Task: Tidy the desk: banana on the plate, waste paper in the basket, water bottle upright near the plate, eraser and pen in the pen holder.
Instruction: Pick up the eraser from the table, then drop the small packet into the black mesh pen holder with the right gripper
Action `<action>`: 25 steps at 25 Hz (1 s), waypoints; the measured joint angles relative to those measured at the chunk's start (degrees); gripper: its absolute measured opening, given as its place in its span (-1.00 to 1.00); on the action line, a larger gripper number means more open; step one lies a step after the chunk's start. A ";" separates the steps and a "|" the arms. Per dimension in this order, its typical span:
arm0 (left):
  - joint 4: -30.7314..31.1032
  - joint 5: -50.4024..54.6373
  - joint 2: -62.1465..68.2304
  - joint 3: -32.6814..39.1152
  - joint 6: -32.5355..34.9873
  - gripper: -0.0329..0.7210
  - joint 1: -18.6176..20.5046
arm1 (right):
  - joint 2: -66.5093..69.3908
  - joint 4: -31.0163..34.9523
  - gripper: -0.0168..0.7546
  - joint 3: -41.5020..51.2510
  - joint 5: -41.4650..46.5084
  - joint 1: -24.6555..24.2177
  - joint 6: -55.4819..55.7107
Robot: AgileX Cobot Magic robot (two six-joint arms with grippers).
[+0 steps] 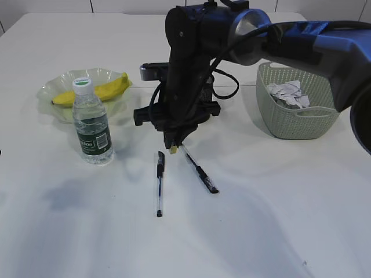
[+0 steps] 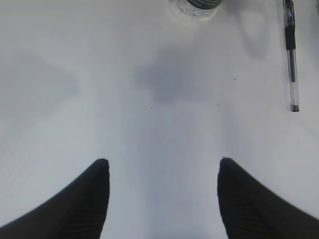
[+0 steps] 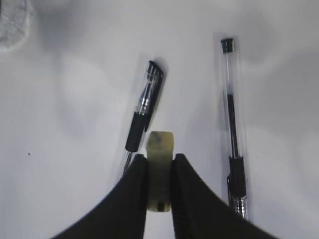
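R arm (image 1: 191,69) reaches down, fingers (image 3: 130,194) clamped; L fingers (image 2: 84,199) apart.

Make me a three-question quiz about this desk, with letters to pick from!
1. Where is the banana?
A. on the green plate
B. in the basket
C. beside the pens

2. How many pens lie on the desk?
A. one
B. two
C. four

3. What is the right pincer doing?
A. hanging open
B. squeezing the eraser
C. holding a pen

Answers:
1 A, the banana rests in the plate behind the bottle.
2 B, one pen and another pen lie side by side.
3 B, the pale block sits pinched between its tips.
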 joint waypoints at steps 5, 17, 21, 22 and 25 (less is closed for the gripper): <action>0.00 0.10 0.00 0.00 0.00 0.35 0.00 | 0.00 -1.11 -0.69 -4.55 0.25 0.00 -1.15; 0.00 0.77 0.00 0.00 0.00 0.33 0.00 | 0.00 -3.57 -0.69 -11.14 0.99 -4.35 -1.32; 0.00 0.77 0.00 0.00 0.00 0.33 0.00 | 0.00 -3.77 -0.69 -12.47 0.99 -7.02 -1.32; 0.00 0.77 0.00 0.00 0.00 0.32 0.00 | 0.00 -3.92 -0.69 -12.99 1.10 -7.71 -1.32; 0.00 0.88 0.00 0.00 0.00 0.32 0.00 | 0.00 -4.05 -0.69 -14.30 1.30 -9.28 -1.42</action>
